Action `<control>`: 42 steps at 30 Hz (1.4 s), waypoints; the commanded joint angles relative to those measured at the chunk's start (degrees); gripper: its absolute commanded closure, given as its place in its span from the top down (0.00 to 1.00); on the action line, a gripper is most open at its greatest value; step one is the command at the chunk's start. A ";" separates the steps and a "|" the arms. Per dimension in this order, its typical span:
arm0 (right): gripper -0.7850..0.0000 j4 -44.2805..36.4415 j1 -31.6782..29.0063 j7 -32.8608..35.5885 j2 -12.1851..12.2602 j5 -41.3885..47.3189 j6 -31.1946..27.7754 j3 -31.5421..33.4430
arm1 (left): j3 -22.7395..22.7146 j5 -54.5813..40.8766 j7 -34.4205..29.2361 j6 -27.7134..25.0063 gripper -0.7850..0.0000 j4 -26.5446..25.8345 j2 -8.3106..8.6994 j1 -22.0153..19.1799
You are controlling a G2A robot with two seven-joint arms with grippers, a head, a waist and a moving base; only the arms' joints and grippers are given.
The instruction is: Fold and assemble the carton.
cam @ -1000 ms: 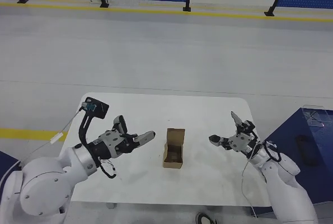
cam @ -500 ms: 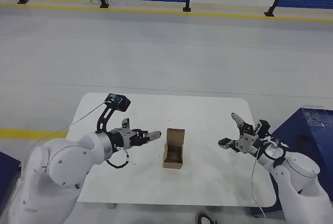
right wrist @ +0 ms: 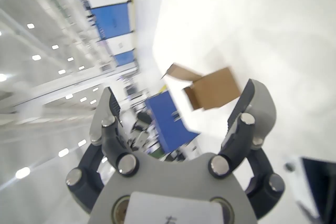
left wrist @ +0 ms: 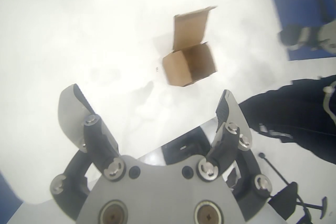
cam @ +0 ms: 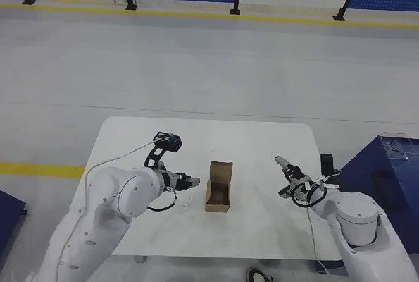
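White counter [cam: 139, 141] is carrying the carton [cam: 219, 186] mid-frame, flap [cam: 220, 169] open. Left pincer [left wrist: 147, 91] and right pincer [right wrist: 179, 87] are flanking it, released, empty. Light, crushable card, likely wanting a gentle hold at the flap edge.

The carton [cam: 219, 186] is plain brown cardboard, matt. The table [cam: 265, 141] beneath is white, smooth, faintly glossy. At its nine o'clock the left gripper [left wrist: 148, 92], at three the right gripper [right wrist: 181, 88]: dull grey metal, black ribbed pads [left wrist: 221, 107], shiny screws [left wrist: 207, 168].
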 commanded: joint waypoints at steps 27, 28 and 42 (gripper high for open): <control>1.00 9.20 9.70 21.09 2.68 -33.14 0.82 -16.05 | 17.08 -5.63 5.61 1.54 1.00 30.35 -8.99 -14.30; 1.00 9.42 9.96 21.95 2.63 -32.80 0.33 -16.35 | 17.28 -5.74 5.74 1.47 1.00 30.80 -9.21 -14.52; 1.00 15.00 16.95 28.14 0.98 -33.42 -4.52 -25.38 | 19.98 -7.51 7.32 -0.09 1.00 38.24 -12.32 -16.90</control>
